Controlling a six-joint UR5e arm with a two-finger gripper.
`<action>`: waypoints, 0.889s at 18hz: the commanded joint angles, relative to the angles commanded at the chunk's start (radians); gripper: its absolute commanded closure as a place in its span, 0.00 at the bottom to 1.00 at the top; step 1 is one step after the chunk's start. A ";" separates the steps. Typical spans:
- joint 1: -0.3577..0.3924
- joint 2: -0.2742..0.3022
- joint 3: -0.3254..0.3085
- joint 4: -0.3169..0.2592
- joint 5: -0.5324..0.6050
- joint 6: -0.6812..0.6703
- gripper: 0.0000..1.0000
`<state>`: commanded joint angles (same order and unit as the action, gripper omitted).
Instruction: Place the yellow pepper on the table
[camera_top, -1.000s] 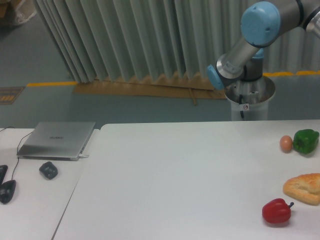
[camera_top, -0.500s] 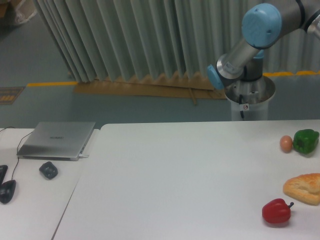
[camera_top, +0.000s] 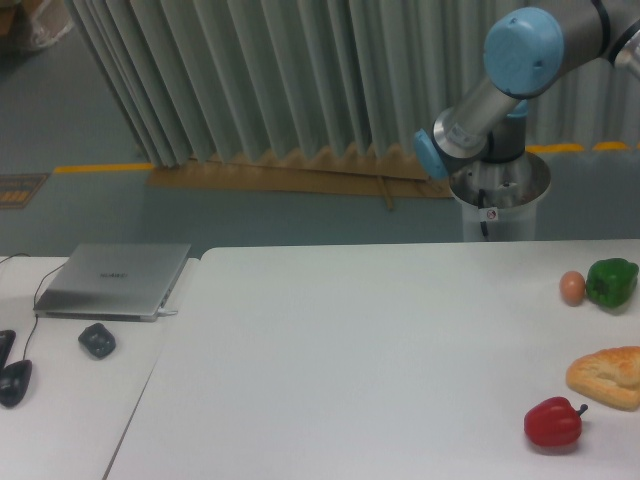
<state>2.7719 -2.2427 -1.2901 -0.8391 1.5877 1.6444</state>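
Gripper and yellow pepper are both out of frame, so grip state unknown. Arm (camera_top: 500, 95) sits at 1 o'clock. Lower gently onto bare table (camera_top: 350, 360), away from red pepper (camera_top: 553, 422) at 4 o'clock.

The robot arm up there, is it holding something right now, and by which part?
It cannot be told: only the arm shows, its gripper lies outside the picture, and no yellow pepper is visible anywhere.

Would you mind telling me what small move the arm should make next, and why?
Probably swing the arm in over the table toward its bare middle. Neither the yellow pepper nor the jaws are in view; only the red pepper, green pepper, egg and bread lie there, along the right edge.
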 joint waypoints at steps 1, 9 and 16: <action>0.000 0.003 -0.003 0.000 0.000 0.000 0.51; -0.005 0.057 -0.015 -0.021 -0.011 -0.058 0.58; -0.014 0.161 -0.047 -0.184 -0.069 -0.101 0.59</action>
<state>2.7582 -2.0818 -1.3375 -1.0228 1.5186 1.5432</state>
